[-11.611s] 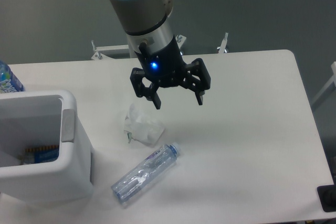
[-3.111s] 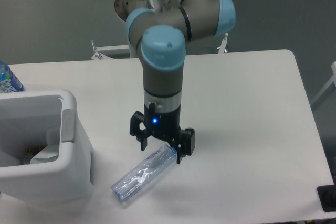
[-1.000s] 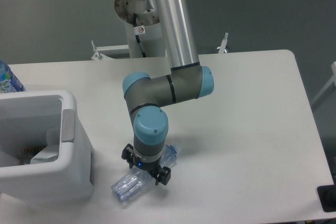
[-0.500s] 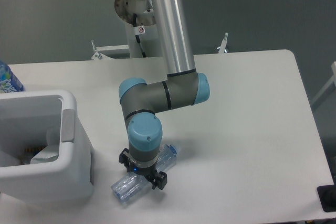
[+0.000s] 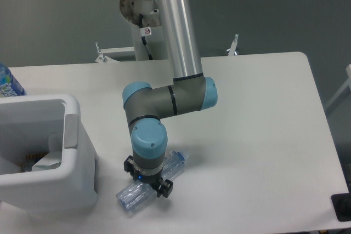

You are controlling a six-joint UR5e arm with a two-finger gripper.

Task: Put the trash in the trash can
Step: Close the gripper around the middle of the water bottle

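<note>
1. The black two-finger gripper [image 5: 147, 181] points straight down over the middle of the clear plastic water bottle with a pale blue-white label [image 5: 149, 184], which lies on its side on the white table [image 5: 258, 135], cap end up-right, base end toward the near edge.
2. One finger [image 5: 128, 164] shows on the bottle's left side and one [image 5: 165, 189] on its lower right, so they straddle the body across its width; I judge this the sensible hold for a round thing that would otherwise roll.
3. The wrist hides the contact, so I cannot tell whether the fingers are pinching the bottle or merely bracketing it.
4. The large white rectangular plastic bin with a thick rounded rim [image 5: 38, 190] stands just left of the bottle, near for a short carry.
5. A wrinkly white wad of paper [image 5: 46, 160] lies inside the bin, so that piece looks done; the bottle is what remains.
6. A bottle with a deep blue wrap [image 5: 7, 82] stands behind the bin, apart from the work.
7. Against half a second ago, the arm has barely moved; the bottle has not visibly moved.
</note>
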